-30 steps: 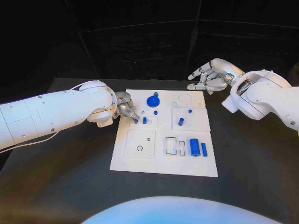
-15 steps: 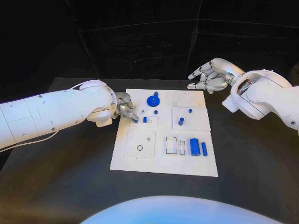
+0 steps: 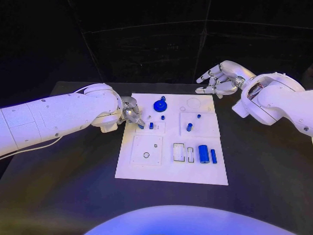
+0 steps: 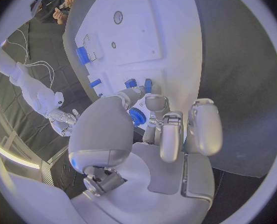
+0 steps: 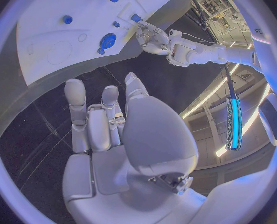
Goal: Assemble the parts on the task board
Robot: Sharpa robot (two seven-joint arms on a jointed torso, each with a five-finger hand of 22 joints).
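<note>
On the near part of the task board (image 3: 172, 169), a blue cylinder (image 3: 204, 154) and a thinner blue bar (image 3: 213, 156) lie side by side right of two rectangular slots. Mid-board, small blue pegs (image 3: 189, 127) stand in their squares. At the board's left edge the left hand (image 3: 132, 114) has its fingers curled down, tips pinching a small blue part (image 4: 147, 86). Farther, a blue gear (image 3: 160, 105) sits on the board. The right hand (image 3: 218, 81) hovers beyond the far right corner over the table (image 3: 262, 161), fingers loosely apart and holding nothing.
</note>
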